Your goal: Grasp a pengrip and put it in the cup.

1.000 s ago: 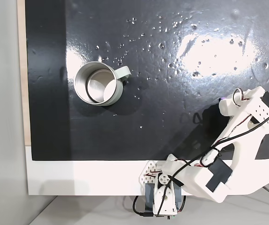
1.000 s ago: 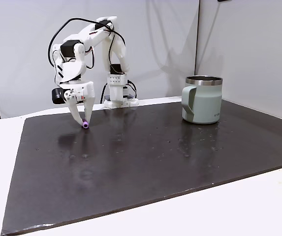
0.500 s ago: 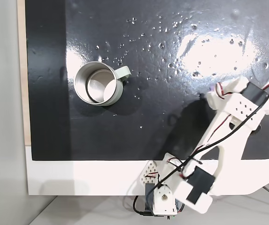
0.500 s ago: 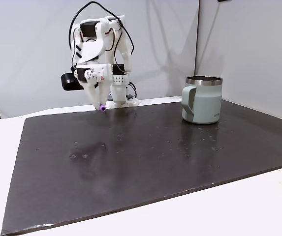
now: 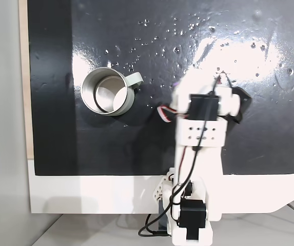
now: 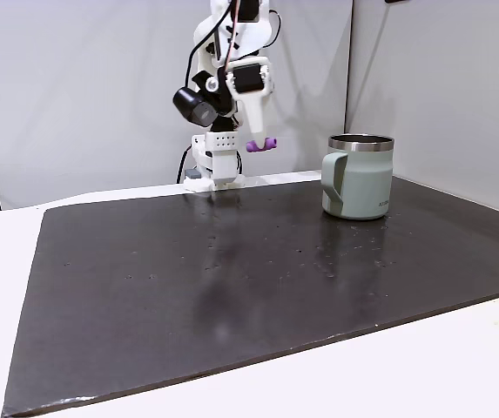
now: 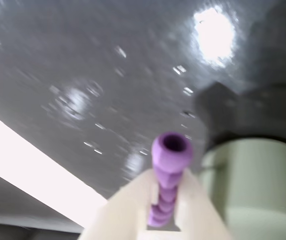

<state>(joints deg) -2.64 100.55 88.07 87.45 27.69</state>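
The light-purple ribbed pengrip (image 7: 168, 172) is pinched between my two white fingers (image 7: 128, 210), its open end sticking out past the tips. In a fixed view my gripper (image 6: 259, 139) holds the pengrip (image 6: 261, 144) high above the mat, to the left of the cup (image 6: 358, 177) and about level with its rim. From above, the cup (image 5: 107, 92) stands upright with its handle pointing right. The arm hangs to its right, with a sliver of purple pengrip (image 5: 175, 85) at the arm's left edge. The wrist view has the cup (image 7: 262, 185) at lower right.
A glossy black mat (image 5: 136, 143) with small water-like specks covers most of the table, and a white strip shows at the front edge. The arm's base (image 6: 212, 170) stands at the mat's far edge. White table border (image 5: 85, 192) runs along the base side.
The arm lifted the pengrip off the mat and swung it from the far side towards the cup, now much higher and closer to it.
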